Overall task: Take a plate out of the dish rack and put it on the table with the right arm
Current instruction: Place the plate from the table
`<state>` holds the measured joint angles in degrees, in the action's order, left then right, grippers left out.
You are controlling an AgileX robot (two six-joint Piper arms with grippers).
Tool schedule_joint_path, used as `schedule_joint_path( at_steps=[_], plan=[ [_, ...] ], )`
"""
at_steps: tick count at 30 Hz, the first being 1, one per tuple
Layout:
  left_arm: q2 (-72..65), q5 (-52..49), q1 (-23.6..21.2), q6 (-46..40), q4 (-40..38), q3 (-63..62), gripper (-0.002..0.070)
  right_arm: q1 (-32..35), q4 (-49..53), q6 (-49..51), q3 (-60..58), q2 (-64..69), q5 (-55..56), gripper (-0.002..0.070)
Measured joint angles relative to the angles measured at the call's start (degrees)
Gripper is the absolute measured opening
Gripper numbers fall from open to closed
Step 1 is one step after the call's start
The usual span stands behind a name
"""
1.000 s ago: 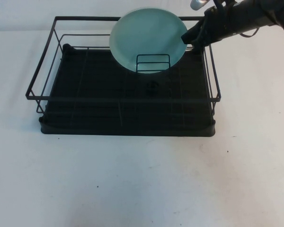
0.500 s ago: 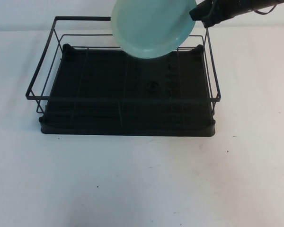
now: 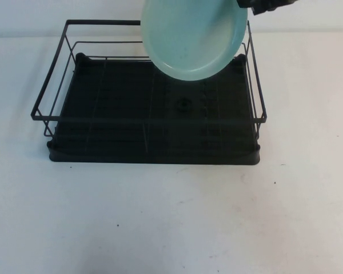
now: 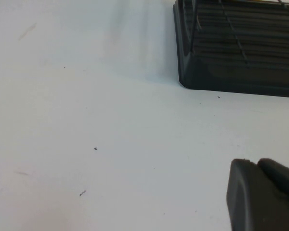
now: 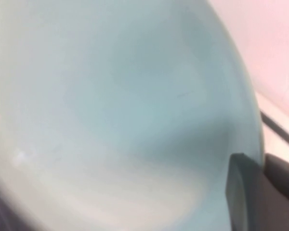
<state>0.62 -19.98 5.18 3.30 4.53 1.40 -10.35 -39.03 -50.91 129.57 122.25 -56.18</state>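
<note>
One pale teal plate (image 3: 194, 35) held aloft over the far right part of the black wire dish rack (image 3: 148, 117), tilted, its concave face turned toward the raised camera, its upper part cut off by the top edge of the high view, its lower rim hanging above the ridged drip tray (image 3: 126, 142) without touching it. Pinched at the plate's right rim by the right end effector (image 3: 252, 7), closed on that rim, only its dark tip visible at the top right corner of the high view, just beyond the rack's far right corner post. Seen again in the right wrist view as a broad mint surface (image 5: 115, 110) filling nearly the whole picture, paler toward the left and lower edges, with one black finger (image 5: 243, 192) pressed flat against the plate's face near the rim and a pale wall behind. Resting on the white tabletop (image 3: 171, 217), the rack itself, with a small round fitting (image 3: 184, 104) in the middle of the tray. Parked well apart from the plate, the left end effector (image 4: 262, 197), low over the bare tabletop just beside one rounded corner of the drip tray (image 4: 231, 57) in the left wrist view; only a blunt black part of it shows at the picture's edge, closed. A few tiny dark specks (image 4: 95, 148) scattered over the white surface.
</note>
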Motion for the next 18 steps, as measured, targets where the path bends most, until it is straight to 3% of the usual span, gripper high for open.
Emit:
schedule_joint_path(
  at_steps=[18],
  plan=[
    [0.00, 0.00, 0.00, 0.00, 0.00, 0.00, -0.0004, 0.00, 12.32, 14.17, 0.00, -10.98, -10.27, -0.0009]
  ],
)
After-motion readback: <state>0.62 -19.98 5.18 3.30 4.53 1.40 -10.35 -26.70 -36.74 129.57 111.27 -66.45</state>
